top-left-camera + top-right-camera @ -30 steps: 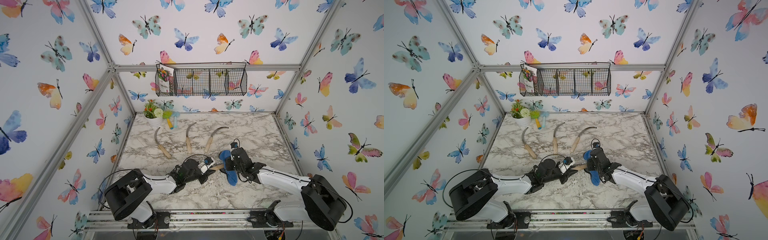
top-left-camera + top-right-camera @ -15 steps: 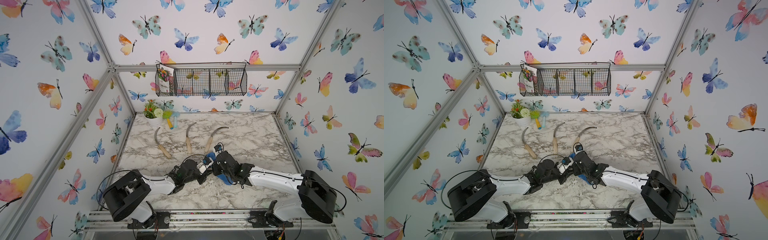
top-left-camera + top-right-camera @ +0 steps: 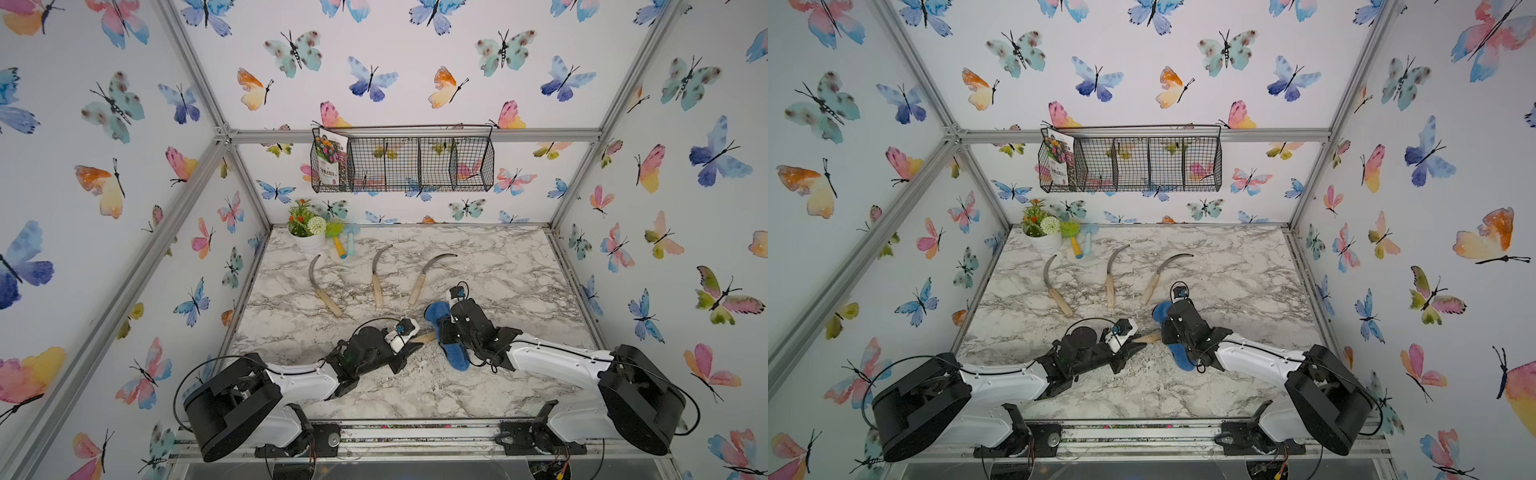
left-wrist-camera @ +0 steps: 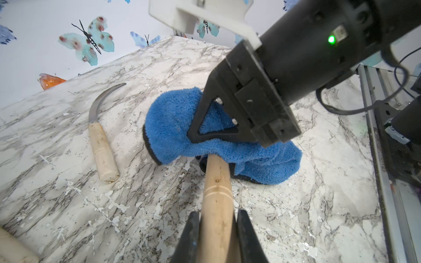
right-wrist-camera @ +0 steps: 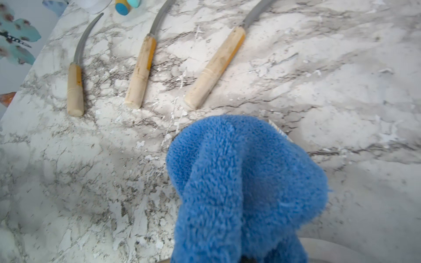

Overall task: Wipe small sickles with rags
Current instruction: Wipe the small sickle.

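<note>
Back row: three small sickles [image 3: 376,278] lie loose on the counter [image 3: 519,270]; wiped or not, cannot tell.

Front: left pincer [image 4: 217,230] is closed tight on the wooden handle of a fourth sickle [image 4: 216,182], blade pointing right under the rag [image 4: 173,123]. Right pincer [image 4: 196,141] is clamped on that blue rag, folded over the blade's root.

Step, judged: wiping stroke on the held sickle.

Next: draw the rag along the curve to the tip, left grip steady.

Both top views from high over the near edge of the desk [image 3: 498,266], tilted down toward the back wall [image 3: 395,208], nearly the same whole scene, left wrist view low and close along the desk, right wrist view close above it, both sharing the blue rag [image 4: 173,118].
</note>
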Robot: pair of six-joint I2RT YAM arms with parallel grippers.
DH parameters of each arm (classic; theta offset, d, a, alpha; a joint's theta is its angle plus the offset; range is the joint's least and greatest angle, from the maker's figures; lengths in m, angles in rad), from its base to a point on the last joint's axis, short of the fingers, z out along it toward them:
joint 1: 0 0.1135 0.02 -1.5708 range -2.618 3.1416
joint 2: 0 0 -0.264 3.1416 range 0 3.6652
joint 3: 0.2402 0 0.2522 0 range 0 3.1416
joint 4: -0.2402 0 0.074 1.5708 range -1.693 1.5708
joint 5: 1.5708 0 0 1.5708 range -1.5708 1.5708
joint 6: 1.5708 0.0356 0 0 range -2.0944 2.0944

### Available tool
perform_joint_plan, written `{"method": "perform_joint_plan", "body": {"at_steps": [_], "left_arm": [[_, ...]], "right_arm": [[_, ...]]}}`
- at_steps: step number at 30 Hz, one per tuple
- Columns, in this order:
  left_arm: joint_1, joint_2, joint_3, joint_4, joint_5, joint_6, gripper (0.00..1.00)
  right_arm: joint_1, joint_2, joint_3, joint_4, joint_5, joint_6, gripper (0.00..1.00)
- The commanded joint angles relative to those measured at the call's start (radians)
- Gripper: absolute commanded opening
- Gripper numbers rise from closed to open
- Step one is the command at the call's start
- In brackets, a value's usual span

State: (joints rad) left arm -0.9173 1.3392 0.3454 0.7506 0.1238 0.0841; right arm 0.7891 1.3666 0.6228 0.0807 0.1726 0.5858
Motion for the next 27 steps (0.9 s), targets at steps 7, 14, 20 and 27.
{"method": "perform_joint_plan", "body": {"at_steps": [7,14,20,27], "left_arm": [[-0.011,-0.061,-0.086,0.235,-0.190,0.074,0.00],[-0.013,-0.031,-0.083,0.252,-0.383,0.066,0.00],[-0.015,-0.033,-0.112,0.302,-0.407,0.086,0.00],[-0.021,0.048,-0.140,0.441,-0.338,0.153,0.00]], "right_arm": [[-0.033,-0.159,-0.063,-0.054,-0.015,0.042,0.02],[-0.131,-0.308,-0.083,-0.172,0.013,0.103,0.02],[-0.171,-0.399,-0.083,-0.386,0.277,0.275,0.01],[-0.209,-0.332,-0.043,-0.431,0.354,0.287,0.01]]}}
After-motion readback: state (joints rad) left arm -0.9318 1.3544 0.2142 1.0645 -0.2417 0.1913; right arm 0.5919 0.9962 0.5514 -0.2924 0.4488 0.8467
